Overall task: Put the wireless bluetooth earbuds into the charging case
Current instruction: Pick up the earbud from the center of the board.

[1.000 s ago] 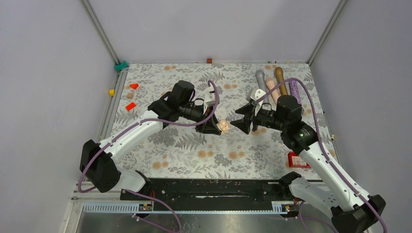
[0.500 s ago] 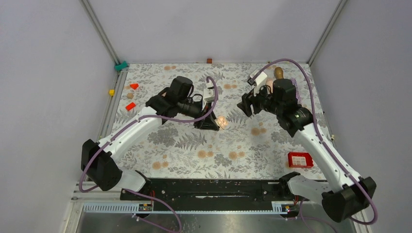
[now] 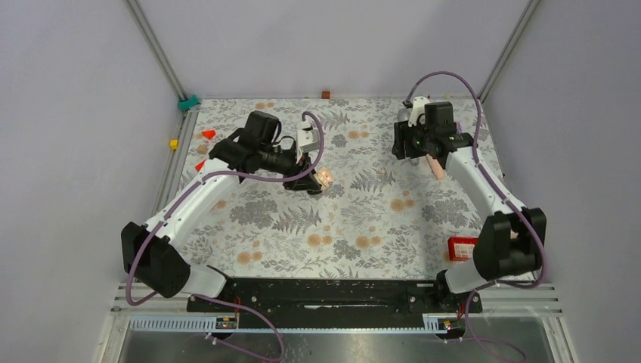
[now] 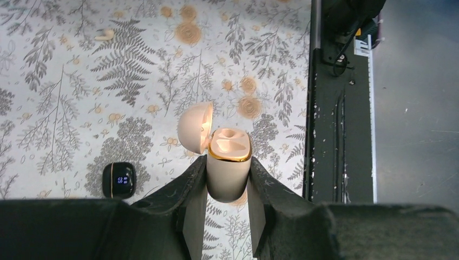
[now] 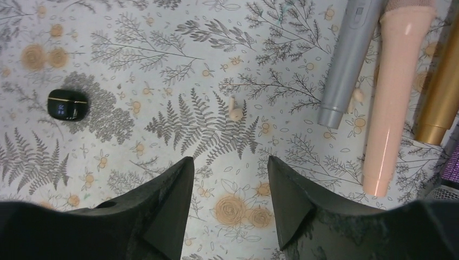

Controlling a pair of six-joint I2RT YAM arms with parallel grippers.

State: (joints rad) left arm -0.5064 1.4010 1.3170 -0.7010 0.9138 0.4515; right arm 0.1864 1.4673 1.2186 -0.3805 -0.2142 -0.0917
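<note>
Cream charging case (image 4: 228,173) open; pale earbud (image 5: 234,110) apart.

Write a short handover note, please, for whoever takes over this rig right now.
Left gripper: shut on the charging case, whose lid is open.
Right gripper: open and empty, above an earbud lying on the table.
Done: case gripped and open. No earbud visibly seated.
Left: pick up that earbud and seat it, then the second. A pale piece beside the grey cylinder may be it.
</note>
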